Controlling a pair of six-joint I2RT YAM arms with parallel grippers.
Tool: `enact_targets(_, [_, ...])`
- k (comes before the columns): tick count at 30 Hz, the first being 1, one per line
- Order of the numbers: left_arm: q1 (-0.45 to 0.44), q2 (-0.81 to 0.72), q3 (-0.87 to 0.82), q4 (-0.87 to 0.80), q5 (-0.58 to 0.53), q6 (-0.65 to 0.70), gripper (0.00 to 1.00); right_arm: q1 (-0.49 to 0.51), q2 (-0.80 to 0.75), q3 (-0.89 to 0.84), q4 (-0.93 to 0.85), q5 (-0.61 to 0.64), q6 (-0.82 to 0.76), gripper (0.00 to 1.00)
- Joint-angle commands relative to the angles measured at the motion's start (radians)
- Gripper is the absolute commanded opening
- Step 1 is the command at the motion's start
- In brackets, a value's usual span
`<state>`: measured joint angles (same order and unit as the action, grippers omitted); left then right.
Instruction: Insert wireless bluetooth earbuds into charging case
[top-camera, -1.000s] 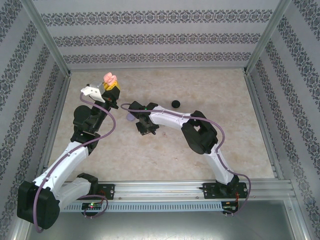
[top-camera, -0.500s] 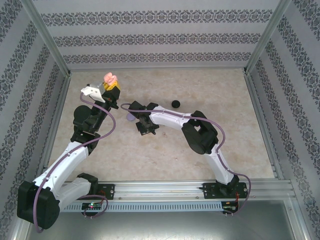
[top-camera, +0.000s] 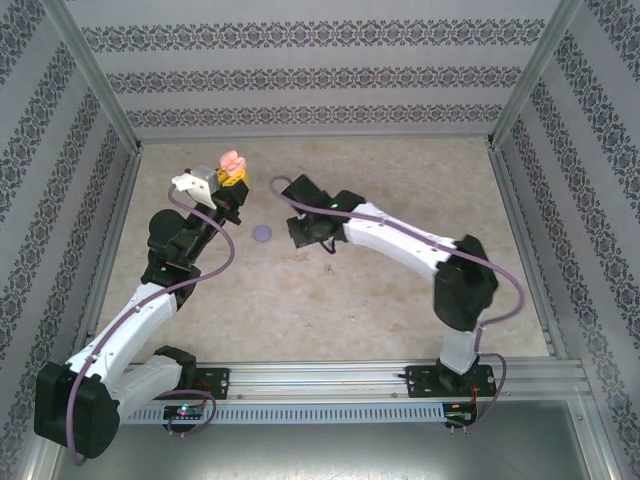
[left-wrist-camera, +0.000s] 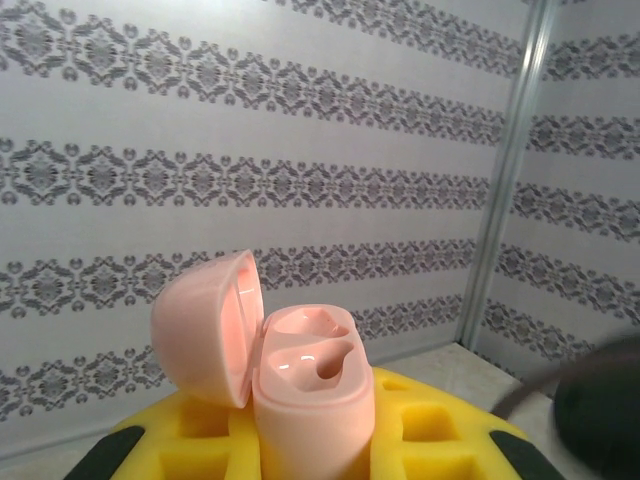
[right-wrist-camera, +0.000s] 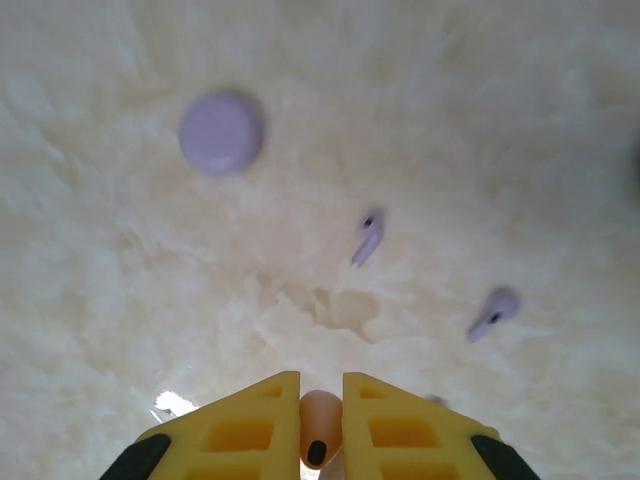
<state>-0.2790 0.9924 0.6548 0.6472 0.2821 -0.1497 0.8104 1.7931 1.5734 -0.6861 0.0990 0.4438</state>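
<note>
Damask-striped walls (top-camera: 320, 80), marbled beige tabletop (top-camera: 350, 300), aluminium frame (top-camera: 93, 75)

Top external: high, from near edge, looking down on whole table (top-camera: 330, 310) — distant. Left wrist: close, level, facing patterned rear wall (left-wrist-camera: 300, 100); shares open pink case (left-wrist-camera: 305, 390) with top. Right wrist: close, straight down at table — shares lilac case (right-wrist-camera: 221, 132) with top.

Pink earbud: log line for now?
left gripper: shut on open empty pink case | right gripper: shut on pink earbud | lilac earbuds: on table
</note>
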Motion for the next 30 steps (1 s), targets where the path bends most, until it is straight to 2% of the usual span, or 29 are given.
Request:
enact_targets(1, [0.008, 0.002, 0.033, 0.007, 0.131, 0.041, 0.00, -0.041, -0.125, -0.039, 0.048, 0.036, -0.057, 0.14])
enact_targets(3, [0.006, 0.013, 0.032, 0.019, 0.180, 0.041, 0.00, -0.060, -0.204, -0.046, 0.071, 0.038, -0.090, 0.14])
enact_targets(10, [-0.051, 0.050, -0.023, 0.134, 0.210, 0.102, 0.00, -0.075, -0.406, -0.052, 0.183, 0.050, -0.204, 0.15])
enact_targets(18, [-0.168, 0.134, 0.015, 0.154, 0.225, 0.214, 0.00, -0.069, -0.581, -0.165, 0.422, -0.041, -0.310, 0.16])
enact_targets(25, [-0.250, 0.249, 0.111, 0.169, 0.218, 0.263, 0.00, -0.067, -0.677, -0.316, 0.637, -0.158, -0.365, 0.16])
enact_targets(30, [-0.280, 0.323, 0.175, 0.192, 0.228, 0.246, 0.00, -0.066, -0.687, -0.369, 0.713, -0.198, -0.365, 0.16])
